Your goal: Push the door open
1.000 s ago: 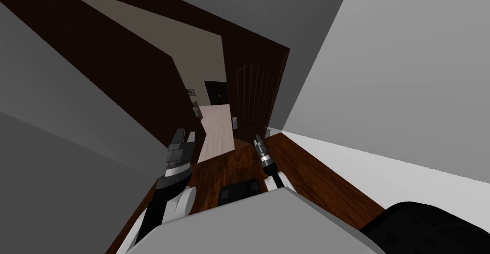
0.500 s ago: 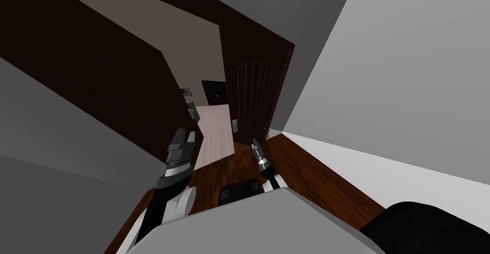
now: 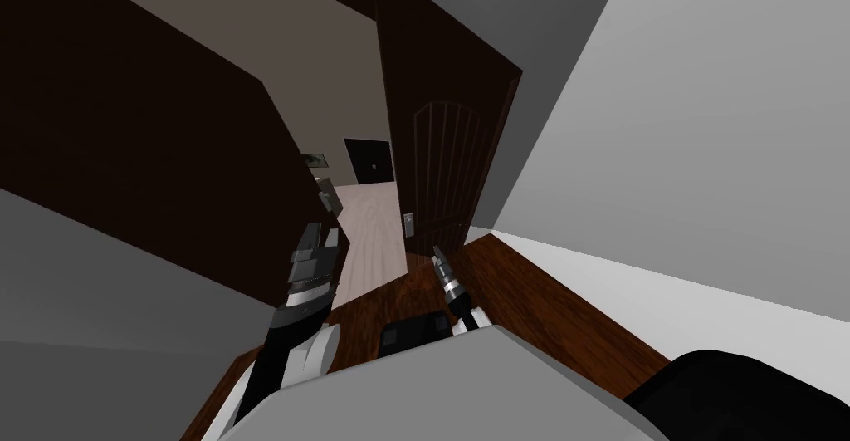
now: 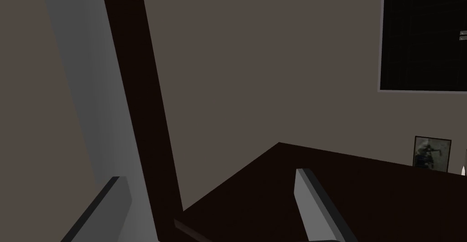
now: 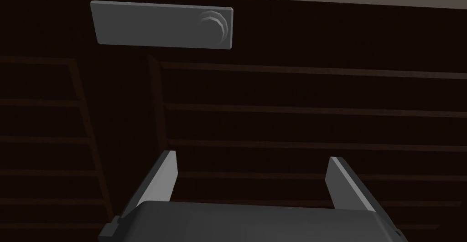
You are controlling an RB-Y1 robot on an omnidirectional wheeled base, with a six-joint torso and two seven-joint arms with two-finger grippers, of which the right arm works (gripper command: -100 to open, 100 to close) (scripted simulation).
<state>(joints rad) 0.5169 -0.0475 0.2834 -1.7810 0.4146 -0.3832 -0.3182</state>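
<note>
Near the doorway, our empty, spread right gripper (image 5: 251,159) faces the dark door (image 3: 444,170), which stands partly open; we judge more pushing remains. Our left gripper (image 4: 210,175) is likewise released.

You have no readable text, number or sign here: the dark door (image 3: 448,162), its grey handle plate (image 5: 162,25) and the small framed picture (image 4: 432,151) carry no legible lettering.

Dim, flat, shadowless light; door (image 5: 273,116) almost black, pale wall (image 3: 705,129) brightest, wide-lens splay toward the corners.
</note>
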